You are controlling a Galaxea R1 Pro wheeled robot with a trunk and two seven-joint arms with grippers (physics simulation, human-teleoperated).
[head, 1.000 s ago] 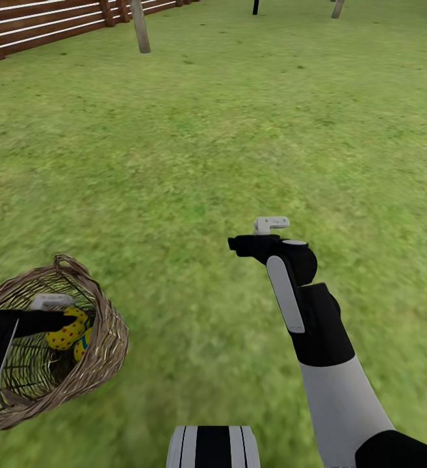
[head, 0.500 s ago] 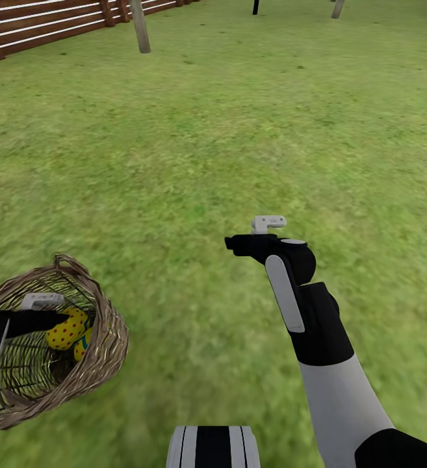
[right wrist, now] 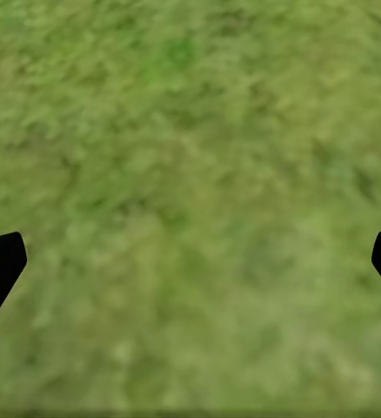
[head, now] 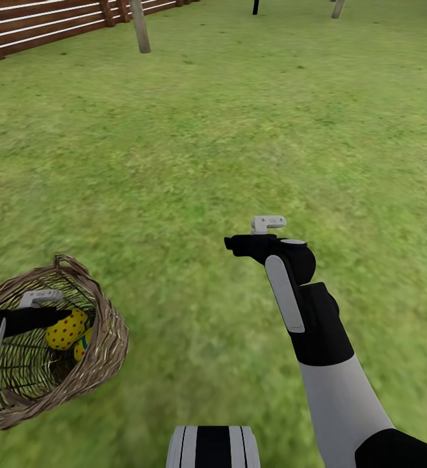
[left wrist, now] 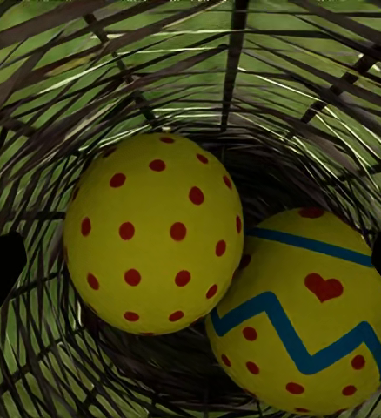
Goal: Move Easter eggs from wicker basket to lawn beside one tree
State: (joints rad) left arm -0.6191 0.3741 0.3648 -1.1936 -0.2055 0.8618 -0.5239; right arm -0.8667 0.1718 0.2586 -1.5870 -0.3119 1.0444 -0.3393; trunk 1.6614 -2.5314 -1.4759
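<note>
In wicker basket (left wrist: 243,52) — two Easter eggs (left wrist: 154,233), seemingly unlettered.

wicker basket (head: 103,338) cropped, tree (head: 140,26) top cut off

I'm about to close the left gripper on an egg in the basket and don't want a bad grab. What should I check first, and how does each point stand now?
1. Left gripper open: ok, its fingertips sit far apart at the picture's edges.
2. An egg between the fingers: ok, the dotted egg lies in the gap, though the zigzag egg does too.
3. Eggs apart: not ok, the two touch, so closing may catch both.
4. Wicker basket upright on the lawn: not ok, it lies tipped, mouth toward the robot.
5. Third egg located: cannot tell.
6. Right gripper free: ok, open over bare grass.
</note>
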